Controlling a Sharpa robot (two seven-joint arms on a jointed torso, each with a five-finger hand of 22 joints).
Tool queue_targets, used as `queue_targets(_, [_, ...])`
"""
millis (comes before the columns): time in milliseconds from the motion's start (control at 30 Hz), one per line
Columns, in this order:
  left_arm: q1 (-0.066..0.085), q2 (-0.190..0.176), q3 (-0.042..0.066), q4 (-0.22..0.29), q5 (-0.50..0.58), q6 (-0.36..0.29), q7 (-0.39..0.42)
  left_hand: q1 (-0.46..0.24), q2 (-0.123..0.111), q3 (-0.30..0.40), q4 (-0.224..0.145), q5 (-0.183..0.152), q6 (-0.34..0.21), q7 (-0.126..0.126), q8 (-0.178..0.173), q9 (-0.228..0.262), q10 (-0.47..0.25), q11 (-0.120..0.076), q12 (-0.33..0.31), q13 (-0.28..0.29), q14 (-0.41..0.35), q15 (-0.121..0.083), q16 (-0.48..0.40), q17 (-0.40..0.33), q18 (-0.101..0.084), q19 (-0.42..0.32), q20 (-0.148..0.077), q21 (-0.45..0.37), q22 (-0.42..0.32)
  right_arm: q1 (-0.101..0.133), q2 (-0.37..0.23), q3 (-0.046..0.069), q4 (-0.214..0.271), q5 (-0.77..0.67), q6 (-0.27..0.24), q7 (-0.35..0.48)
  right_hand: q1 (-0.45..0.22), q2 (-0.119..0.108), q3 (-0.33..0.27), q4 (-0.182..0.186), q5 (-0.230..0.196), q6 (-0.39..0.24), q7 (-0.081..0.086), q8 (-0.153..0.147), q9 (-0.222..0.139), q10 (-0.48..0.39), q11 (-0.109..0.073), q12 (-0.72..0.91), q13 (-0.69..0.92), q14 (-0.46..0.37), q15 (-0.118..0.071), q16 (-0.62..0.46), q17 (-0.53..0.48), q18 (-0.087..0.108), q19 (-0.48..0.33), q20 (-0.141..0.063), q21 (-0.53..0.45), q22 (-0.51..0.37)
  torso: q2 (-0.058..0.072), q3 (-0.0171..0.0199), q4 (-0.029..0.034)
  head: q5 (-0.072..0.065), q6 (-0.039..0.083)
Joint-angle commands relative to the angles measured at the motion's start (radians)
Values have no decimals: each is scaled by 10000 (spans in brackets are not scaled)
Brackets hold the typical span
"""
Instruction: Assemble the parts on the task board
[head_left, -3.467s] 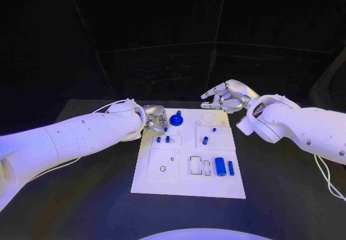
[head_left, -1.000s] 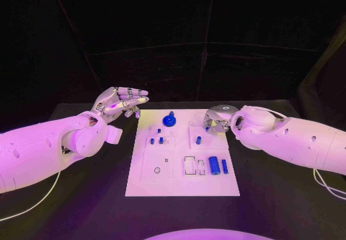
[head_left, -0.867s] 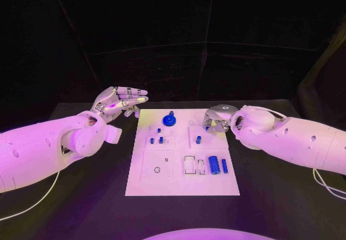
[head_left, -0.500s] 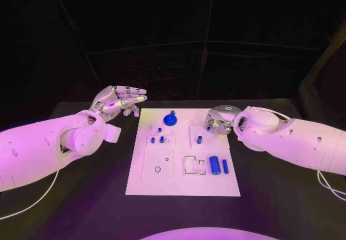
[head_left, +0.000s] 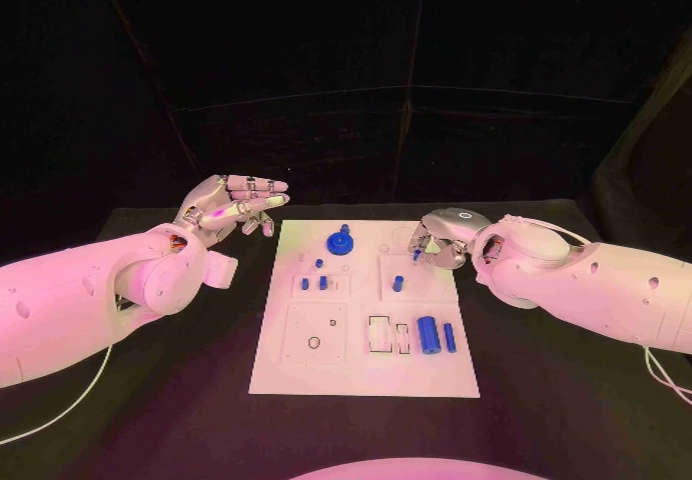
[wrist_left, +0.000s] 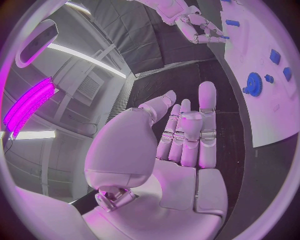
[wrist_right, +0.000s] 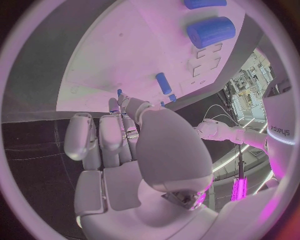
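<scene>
White task board (head_left: 361, 375) lying flat in the middle of the black table (head_left: 173, 400), with bare table all round its four edges. Left robot hand (head_left: 228, 207) raised above the table just off the board's far left corner, palm sideways, fingers loosely spread, grasping nothing. Right robot hand (head_left: 437, 240) low over the board's far right edge, fingers curled down around a small blue peg (head_left: 417, 254); seemingly pinching it, though the fingertips hide the contact. Blue gear-shaped part (head_left: 340, 242) standing near the board's far edge, between the two hands. Short blue pegs (head_left: 313, 283) left of the board's centre, another blue peg (head_left: 397, 283) right of centre. Large blue cylinder (head_left: 427, 335) and slim blue bar (head_left: 450, 337) side by side near the board's right edge, well apart from both hands.
</scene>
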Motion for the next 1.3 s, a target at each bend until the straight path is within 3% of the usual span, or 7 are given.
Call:
queue_targets(33, [14,-10,7,-1,67,-49,10,44,24,9,-71,-15,-15,33,38,-10,-58,20,67,0,-69,27,-40,-23,67,-31,-1,-64,-11,28,-136,11,223,227,-681,-146,-96,-8,72,4,-66,37,-15,3,8,-23,24,-70,-12,188,13,36,8,-117,53,29,64,13,-4,-10,4,14,-7])
queue_targets(333, [16,-57,7,38,68,-83,-3,46,21,2,-77,-15,-34,43,30,-14,-83,30,70,-4,-78,34,-44,-41,65,-31,2,-70,-16,50,-535,34,1566,461,-787,-259,-120,-25,86,-4,-70,38,-15,4,8,-24,25,-71,-12,189,14,43,14,-117,54,30,66,15,5,-5,-9,77,-51])
queue_targets(433, [16,-40,7,64,68,-96,2,46,21,2,-77,-15,-34,43,30,-14,-83,30,70,-4,-78,34,-44,-41,65,-31,2,-70,-16,50,-372,35,1960,409,-791,-261,-146,-45,105,-15,-67,37,-14,5,9,-28,25,-74,-12,191,15,53,22,-121,65,32,77,33,10,-3,33,92,-78])
queue_targets(567, [17,-9,7,114,68,-104,-4,46,21,2,-77,-15,-34,43,30,-14,-83,30,70,-4,-78,34,-44,-41,65,-31,2,-70,-16,45,74,30,2228,98,-695,-262,-154,-48,114,-18,-65,36,-13,5,9,-33,27,-77,-13,191,16,57,25,-120,62,32,75,29,19,-11,21,188,-129])
queue_targets(733, [16,37,7,195,69,-112,-3,48,24,1,-78,-15,-40,47,29,-15,-91,33,72,-4,-78,36,-41,-39,65,-31,4,-72,-18,-11,664,17,2280,-326,-552,-239,-170,-48,124,-17,-64,35,-11,5,9,-36,29,-79,-13,189,17,47,8,-120,63,34,76,30,24,-13,13,342,-196])
queue_targets(1000, [17,58,7,330,70,-139,-27,48,24,1,-78,-15,-40,47,29,-15,-91,33,72,-4,-78,36,-41,-39,65,-31,4,-72,-18,-542,1440,-4,2075,-739,-179,-188,-216,-60,145,-18,-59,24,-4,2,8,-49,36,-85,-14,190,22,57,13,-123,69,37,82,40,16,-5,4,584,-374])
queue_targets(1300, [18,80,7,370,70,-140,-52,44,27,-4,-76,-15,-47,53,27,-15,-101,38,79,-5,-78,40,-36,-37,63,-30,7,-75,-21,-782,1820,-138,1834,-978,181,-265,-253,-69,159,-20,-55,12,1,-1,6,-65,41,-92,-15,188,27,54,2,-119,58,41,74,26,18,-8,4,706,-397])
